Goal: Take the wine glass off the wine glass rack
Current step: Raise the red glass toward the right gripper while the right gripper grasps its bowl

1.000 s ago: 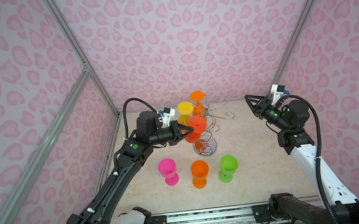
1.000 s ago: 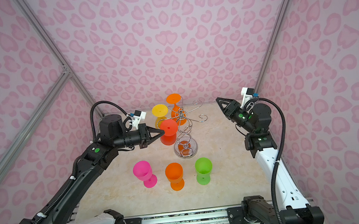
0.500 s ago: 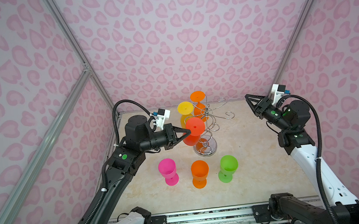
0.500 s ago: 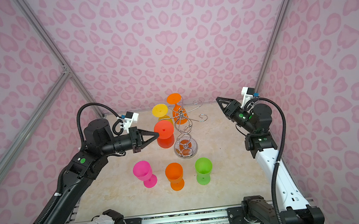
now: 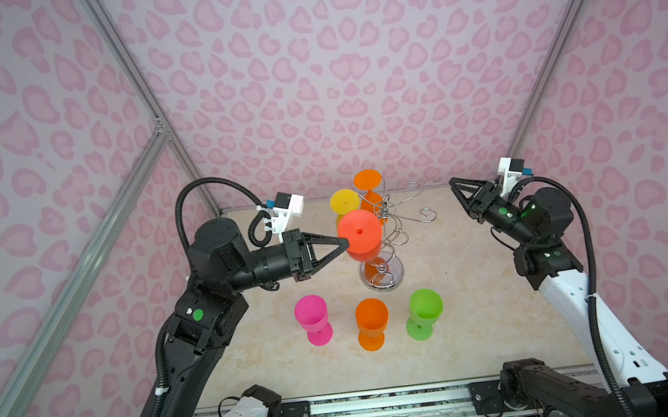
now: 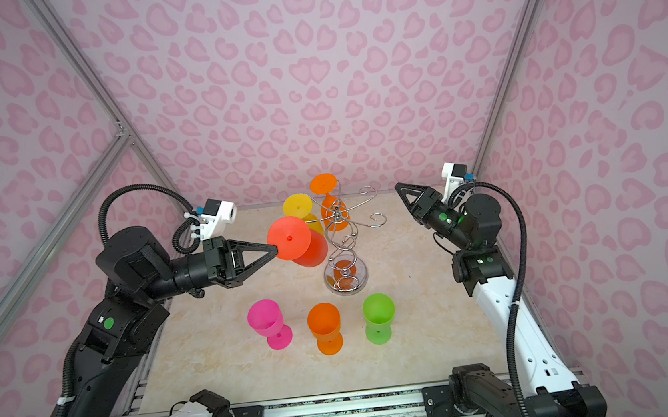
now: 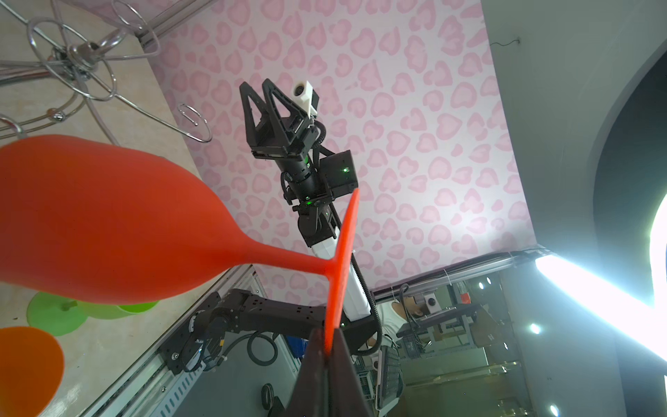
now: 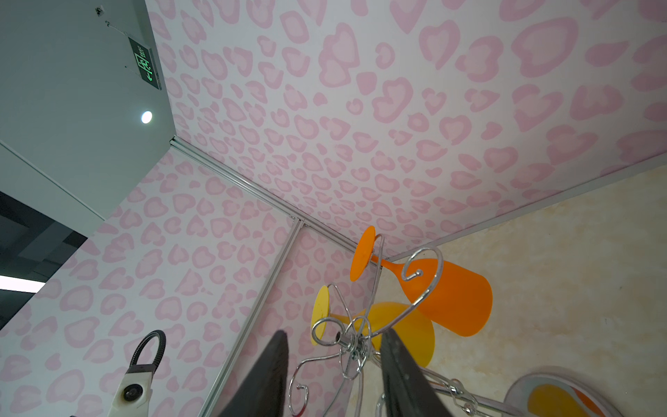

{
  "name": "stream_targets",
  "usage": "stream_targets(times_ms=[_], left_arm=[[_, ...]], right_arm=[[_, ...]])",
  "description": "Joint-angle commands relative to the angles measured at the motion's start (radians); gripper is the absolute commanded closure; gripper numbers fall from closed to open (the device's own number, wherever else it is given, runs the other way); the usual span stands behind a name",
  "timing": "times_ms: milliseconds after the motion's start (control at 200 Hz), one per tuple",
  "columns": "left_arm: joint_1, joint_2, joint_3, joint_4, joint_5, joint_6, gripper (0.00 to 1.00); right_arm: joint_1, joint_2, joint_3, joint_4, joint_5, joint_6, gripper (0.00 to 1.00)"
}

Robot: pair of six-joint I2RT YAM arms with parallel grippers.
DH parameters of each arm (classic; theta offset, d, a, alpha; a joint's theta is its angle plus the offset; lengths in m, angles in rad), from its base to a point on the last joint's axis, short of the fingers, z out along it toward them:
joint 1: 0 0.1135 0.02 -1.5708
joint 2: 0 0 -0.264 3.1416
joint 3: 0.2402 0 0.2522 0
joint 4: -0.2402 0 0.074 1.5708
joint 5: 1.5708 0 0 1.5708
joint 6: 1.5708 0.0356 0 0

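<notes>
Pulling the red wine glass (image 6: 289, 239) farther left from the rack (image 6: 348, 285)

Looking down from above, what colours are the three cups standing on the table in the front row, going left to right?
Pink glass → orange glass → green glass.

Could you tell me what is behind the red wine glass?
A yellow glass and an orange glass hang on the wine glass rack; the yellow one's bowl is partly covered.
</notes>
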Motion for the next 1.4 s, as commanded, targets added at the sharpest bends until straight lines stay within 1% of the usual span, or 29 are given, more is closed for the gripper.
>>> stream_targets(times_ms=[0,125,255,405,500,595,690,815,830,880,970,1060,1200,1395], left_arm=[[0.002,0.010,0.042,0.076,0.007,0.011,0.98],[0.002,0.040,0.090,0.135,-0.008,0.023,0.98],[0.001,0.081,0.120,0.247,0.000,-0.002,0.98],[0.002,0.126,0.112,0.404,0.011,-0.073,0.98],[0.002,0.148,0.075,0.532,0.010,-0.147,0.98],[0.002,0.166,0.022,0.699,0.004,-0.238,0.98],[0.002,0.187,-0.034,0.842,-0.007,-0.331,0.98],[0.002,0.205,-0.069,0.968,-0.023,-0.397,0.98],[0.002,0.207,-0.095,0.982,-0.025,-0.404,0.98],[0.002,0.213,-0.113,1.032,-0.031,-0.430,0.98],[0.002,0.223,-0.130,1.093,-0.042,-0.464,0.98],[0.000,0.230,-0.146,1.138,-0.057,-0.483,0.98],[-0.002,0.254,-0.180,1.234,-0.071,-0.540,0.98],[-0.002,0.289,-0.194,1.316,-0.077,-0.591,0.98]], right_arm=[[0.008,-0.010,0.009,0.039,-0.019,-0.018,0.57],[0.030,-0.012,0.008,0.071,-0.031,-0.019,0.57],[0.068,0.002,0.011,0.128,-0.048,-0.007,0.56],[0.117,0.041,0.019,0.228,-0.083,0.015,0.54],[0.143,0.068,0.024,0.304,-0.096,0.034,0.52],[0.166,0.102,0.036,0.380,-0.110,0.053,0.51],[0.181,0.133,0.038,0.476,-0.118,0.092,0.51],[0.184,0.170,0.023,0.598,-0.125,0.154,0.50],[0.184,0.175,0.020,0.612,-0.126,0.162,0.50],[0.185,0.189,0.013,0.656,-0.128,0.188,0.50],[0.185,0.210,-0.001,0.737,-0.128,0.235,0.50],[0.188,0.222,-0.001,0.766,-0.131,0.254,0.50],[0.192,0.228,0.002,0.771,-0.135,0.250,0.50],[0.206,0.242,0.006,0.783,-0.145,0.251,0.50]])
